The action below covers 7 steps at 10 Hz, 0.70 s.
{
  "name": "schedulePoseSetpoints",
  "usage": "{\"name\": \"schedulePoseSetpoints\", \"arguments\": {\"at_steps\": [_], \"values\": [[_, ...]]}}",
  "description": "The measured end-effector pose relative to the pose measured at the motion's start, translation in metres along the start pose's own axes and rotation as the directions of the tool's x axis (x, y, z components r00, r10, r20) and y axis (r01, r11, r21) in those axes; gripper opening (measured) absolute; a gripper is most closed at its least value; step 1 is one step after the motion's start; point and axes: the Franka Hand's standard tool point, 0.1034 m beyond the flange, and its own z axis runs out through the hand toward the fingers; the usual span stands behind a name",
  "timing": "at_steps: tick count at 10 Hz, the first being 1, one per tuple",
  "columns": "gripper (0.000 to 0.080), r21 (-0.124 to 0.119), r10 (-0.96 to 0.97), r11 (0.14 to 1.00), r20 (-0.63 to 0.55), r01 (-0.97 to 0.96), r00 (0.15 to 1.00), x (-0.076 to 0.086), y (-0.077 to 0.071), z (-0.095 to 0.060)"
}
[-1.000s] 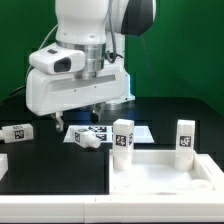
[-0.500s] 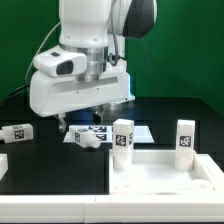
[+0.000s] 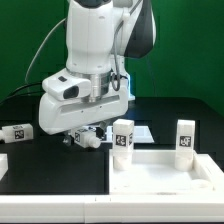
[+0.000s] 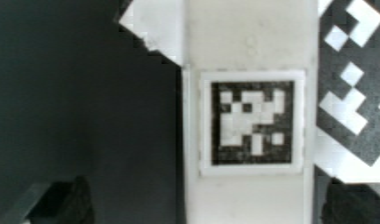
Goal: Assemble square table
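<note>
Exterior view, nearest item first: the large white plastic square tabletop panel with thick edges (image 3: pixel 165 182) lies flat on the black table (image 3: pixel 50 185), toward the exterior view's right. Two short white peg legs bearing black-and-white square tags stand upright at its far corners. The first upright leg (image 3: pixel 123 140) is at the corner on the exterior view's left, and the second upright leg (image 3: pixel 185 141) is at the corner on the right.

Beyond the panel, a third leg (image 3: pixel 88 142) of the same kind lies on its side on the table, directly below the claw (image 3: pixel 86 134) of the large white robot arm (image 3: pixel 95 50). The claw is spread wide and grips nothing. Whether its fingers straddle the third leg cannot be determined from this view.

Just behind, the thin flat white marker board (image 3: pixel 140 130) lies on the table, partly hidden by the arm. A fourth leg (image 3: pixel 17 131) lies on its side well apart, near the exterior view's left edge. A green backdrop (image 3: pixel 190 45) closes the rear.

Wrist view: the third leg fills the middle with its tag facing the camera. The marker board lies just beside it. Two dark, blurred fingers show on either side of the leg, apart from it.
</note>
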Motion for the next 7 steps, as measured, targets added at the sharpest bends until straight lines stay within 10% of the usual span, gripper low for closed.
{"name": "schedulePoseSetpoints", "arguments": {"at_steps": [2, 5, 7], "values": [[0.0377, 0.001, 0.000, 1.000, 0.002, 0.000, 1.000, 0.000, 0.000, 0.001], [0.0284, -0.015, -0.209, 0.978, -0.015, 0.209, 0.978, 0.001, 0.007, -0.009], [0.0284, 0.019, -0.535, 0.845, 0.008, 0.534, 0.845, -0.001, 0.015, -0.021]]}}
